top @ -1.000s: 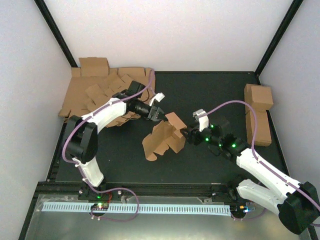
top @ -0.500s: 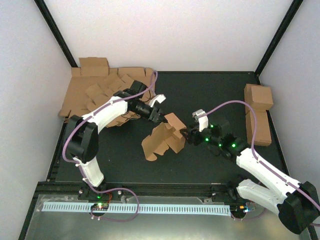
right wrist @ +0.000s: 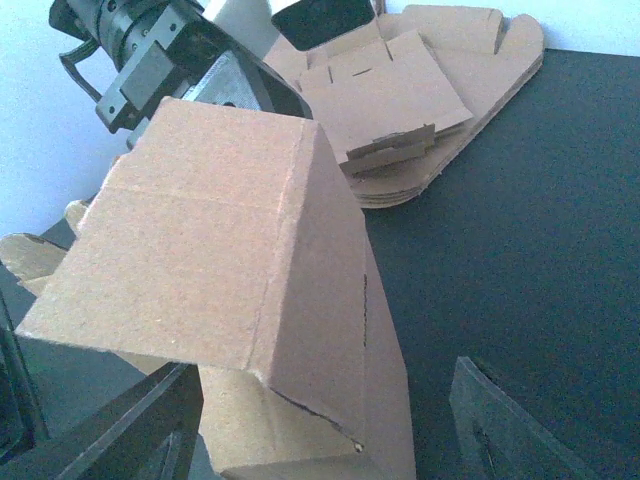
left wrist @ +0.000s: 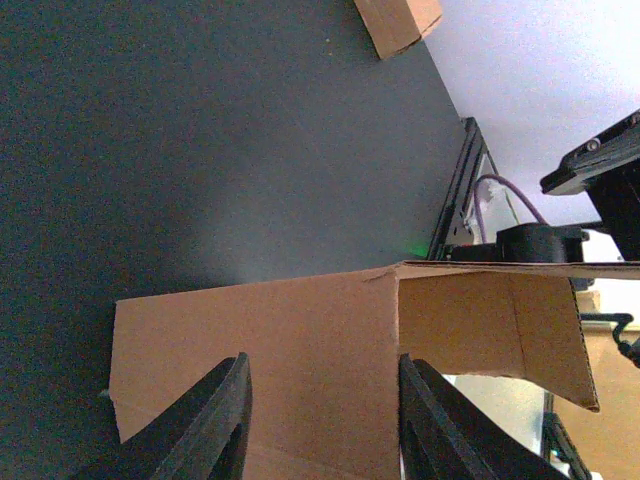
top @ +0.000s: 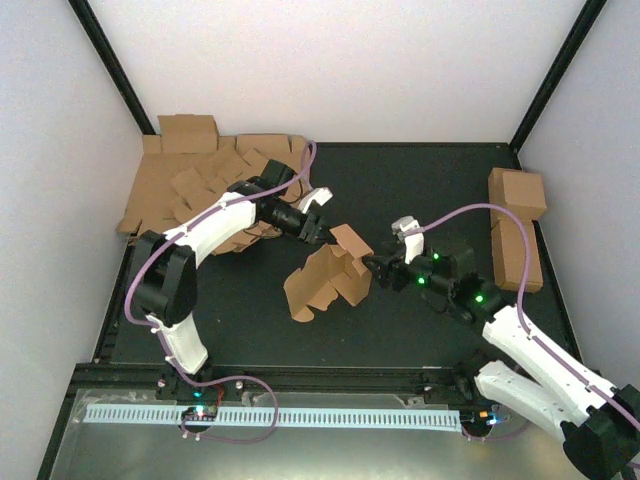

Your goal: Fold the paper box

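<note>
The paper box [top: 328, 276], a half-folded brown cardboard sheet, stands in the middle of the black table with its flaps raised. My left gripper [top: 318, 232] is at its far upper flap. In the left wrist view the jaws [left wrist: 322, 430] are open, and a flat cardboard panel [left wrist: 300, 350] spans the gap just beyond the fingertips. My right gripper [top: 375, 268] is at the box's right end. In the right wrist view it [right wrist: 330, 440] is open wide, with the folded corner of the box [right wrist: 300, 300] between the fingers. Bare table shows between the box and the right finger [right wrist: 510, 430].
A stack of flat brown blanks [top: 200, 185] lies at the back left, also visible as blanks [right wrist: 420, 110] in the right wrist view. Two finished cartons, one [top: 517, 192] behind the other [top: 515, 255], stand along the right edge. Black frame posts and white walls enclose the table.
The left gripper has stayed practically where it was. The right arm's elbow has moved right and its wrist has turned. The box has barely moved.
</note>
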